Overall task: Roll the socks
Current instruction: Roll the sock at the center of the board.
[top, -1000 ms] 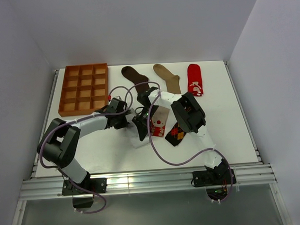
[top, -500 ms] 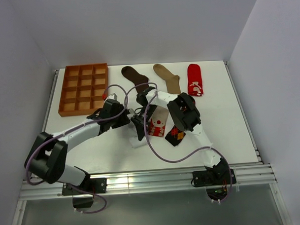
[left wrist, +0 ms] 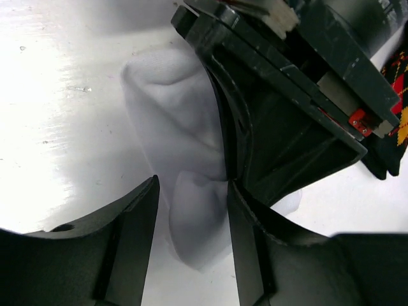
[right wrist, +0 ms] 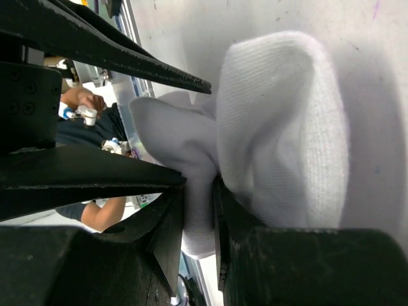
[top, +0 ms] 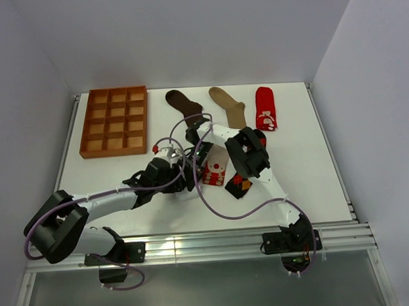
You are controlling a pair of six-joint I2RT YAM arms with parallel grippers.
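Observation:
A bunched white sock (left wrist: 185,134) lies on the table near the middle. My right gripper (right wrist: 199,223) is shut on a fold of this white sock (right wrist: 287,127). My left gripper (left wrist: 191,255) stands open around the sock's near end, close against the right gripper's black body (left wrist: 287,95). From above, both grippers meet over the white sock (top: 186,192): the left gripper (top: 185,178) and the right gripper (top: 195,167). A beige red-toed sock (top: 216,170) and an argyle sock (top: 238,185) lie just to the right. Dark brown (top: 183,103), tan (top: 228,105) and red (top: 265,109) socks lie at the back.
An orange-brown gridded tray (top: 114,121) sits at the back left. Purple cables loop over both arms. The argyle sock (left wrist: 399,83) shows at the right edge of the left wrist view. Grey walls enclose the table on three sides.
My left gripper has opened from shut, and the left arm has swung nearer and lower, now reaching the white sock from the near left. The right gripper keeps its grip.

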